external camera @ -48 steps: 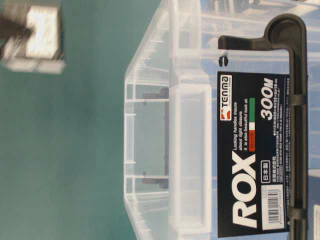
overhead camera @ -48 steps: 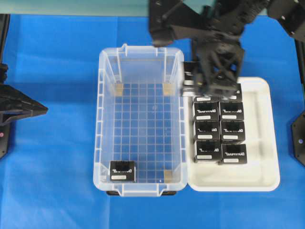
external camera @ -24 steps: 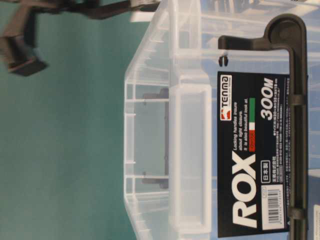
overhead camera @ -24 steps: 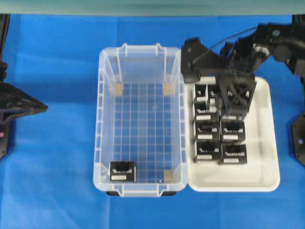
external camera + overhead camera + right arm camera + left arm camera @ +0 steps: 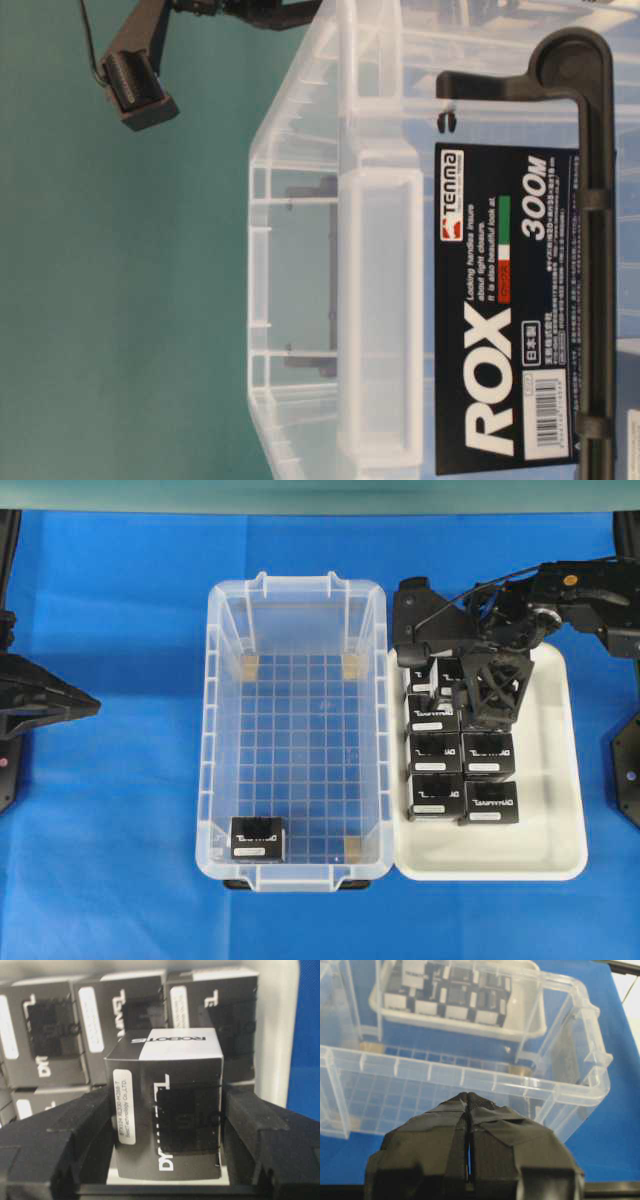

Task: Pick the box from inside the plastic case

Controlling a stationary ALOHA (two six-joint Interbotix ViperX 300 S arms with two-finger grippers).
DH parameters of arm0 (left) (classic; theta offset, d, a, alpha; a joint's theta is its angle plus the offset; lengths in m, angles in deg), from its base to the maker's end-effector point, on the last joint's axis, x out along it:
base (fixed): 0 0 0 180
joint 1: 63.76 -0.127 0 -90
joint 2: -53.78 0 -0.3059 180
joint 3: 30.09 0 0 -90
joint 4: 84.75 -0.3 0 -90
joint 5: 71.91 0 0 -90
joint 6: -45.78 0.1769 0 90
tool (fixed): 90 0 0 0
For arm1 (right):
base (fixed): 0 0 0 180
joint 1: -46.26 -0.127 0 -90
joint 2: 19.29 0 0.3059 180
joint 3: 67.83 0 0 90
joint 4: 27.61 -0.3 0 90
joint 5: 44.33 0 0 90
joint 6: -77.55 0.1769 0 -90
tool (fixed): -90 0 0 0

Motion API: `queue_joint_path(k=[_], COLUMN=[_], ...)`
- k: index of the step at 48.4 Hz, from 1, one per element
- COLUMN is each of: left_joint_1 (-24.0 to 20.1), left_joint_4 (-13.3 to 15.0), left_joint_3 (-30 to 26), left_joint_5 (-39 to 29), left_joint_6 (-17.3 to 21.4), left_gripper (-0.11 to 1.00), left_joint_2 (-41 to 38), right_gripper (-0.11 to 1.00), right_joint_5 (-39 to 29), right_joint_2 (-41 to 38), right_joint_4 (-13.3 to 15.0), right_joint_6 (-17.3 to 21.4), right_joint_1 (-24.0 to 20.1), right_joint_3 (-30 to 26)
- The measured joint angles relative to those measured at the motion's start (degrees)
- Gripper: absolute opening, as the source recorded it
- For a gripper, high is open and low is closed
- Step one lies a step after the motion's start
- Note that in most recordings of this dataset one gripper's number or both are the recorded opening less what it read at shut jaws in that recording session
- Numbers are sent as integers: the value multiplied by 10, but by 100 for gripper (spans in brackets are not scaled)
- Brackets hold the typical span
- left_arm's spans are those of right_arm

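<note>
Overhead view, plastic case: the plastic case (image 5: 296, 730) stands mid-surface on the blue surface (image 5: 110, 830); one box (image 5: 257, 838) is left inside, at the near-left corner of the grid floor, upright, label up.
Overhead view, tray: a white tray (image 5: 560, 770) sits just beside the case on the right, touching its rim, with stacked boxes (image 5: 462, 770) in two columns.
Overhead view, right tool: the right tool (image 5: 490, 695) hangs over the far end of the tray rows.
Overhead view, left arm: parked at the left edge, well apart from the case.
Table-level view: the case wall with its black ROX label (image 5: 505, 310) fills the frame; a dark arm part (image 5: 135, 85) shows upper left; the remaining box cannot be made out.
Left wrist view: the left tool (image 5: 468, 1150) is clenched, pads together, holding nothing, facing the case's long wall.
Right wrist view: the carried box (image 5: 167, 1120) sits between the right tool's pads (image 5: 70, 1135), both touching its sides; grasping it, above the tray boxes.
Step in hand: judged to be setting a carried box among the tray rows.
Next move: lower into the free slot, release, then lift back up and away over the tray.
Obstacles: neighbouring boxes crowd the slot; the last box lies close to two case walls, limiting pad room.
</note>
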Motion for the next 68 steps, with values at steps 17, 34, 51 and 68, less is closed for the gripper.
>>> queue_joint_path(k=[17,34,51,68], left_joint_1=[0,-9,-9,-9], left_joint_4=[0,0,0,0], left_joint_3=[0,0,0,-1], left_joint_5=[0,1,1,0], left_joint_6=[1,1,0,4], left_gripper=[-6,-6,-6,-6], left_joint_2=[0,1,3,9], right_gripper=[65,99,99,99], right_joint_5=[4,35,24,76], right_joint_2=[3,3,90,247], right_joint_4=[-3,-2,-12,-24], right_joint_6=[2,4,34,98], right_joint_1=[2,3,3,-4], right_joint_3=[11,20,-1,14])
